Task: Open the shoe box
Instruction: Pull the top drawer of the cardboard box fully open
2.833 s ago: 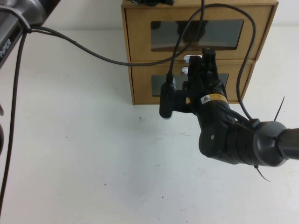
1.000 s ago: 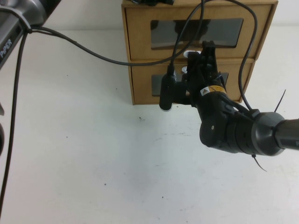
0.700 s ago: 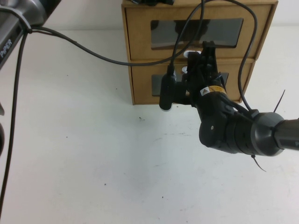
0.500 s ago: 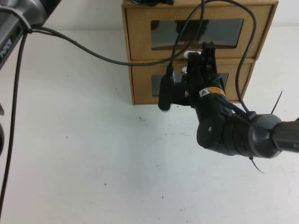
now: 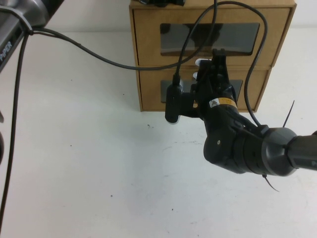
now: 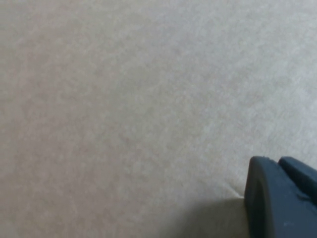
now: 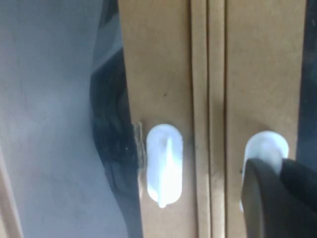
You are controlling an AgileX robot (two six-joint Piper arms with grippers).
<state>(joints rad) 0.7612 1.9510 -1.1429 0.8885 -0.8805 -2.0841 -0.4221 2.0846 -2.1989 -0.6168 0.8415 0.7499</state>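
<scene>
Overhead, upper centre of frame: upper brown cardboard shoe box [image 5: 148,37] stacked on lower brown cardboard shoe box [image 5: 148,94], both on the white table [image 5: 89,163]. Each front has a dark window panel and a small white plastic handle. The upper handle [image 5: 200,62] and lower handle [image 5: 195,75] sit close together near the seam between the boxes.

Right gripper [image 5: 218,55]: black, reaching in from lower right, tip against the box fronts at the seam, just right of the upper handle. Jaws closed narrow. In the right wrist view one dark finger [image 7: 275,193] covers part of one white handle, and the other handle stands clear beside it. Cannot tell whether the covered handle is actually pinched.

Writing: yellow warning sticker [image 5: 220,103] with a black triangle on the right arm's wrist, text too small to read. Grey left arm link [image 5: 7,47] at the upper left edge carries the letters "PIPER".

Left gripper [image 6: 277,196]: partly seen at the top edge of the overhead view; in the left wrist view, a dark blue-grey tip in the lower right corner over a plain beige surface. Cannot tell whether it is wide or narrow.

Black cable [image 5: 99,57] runs from the upper left across to the right arm.
</scene>
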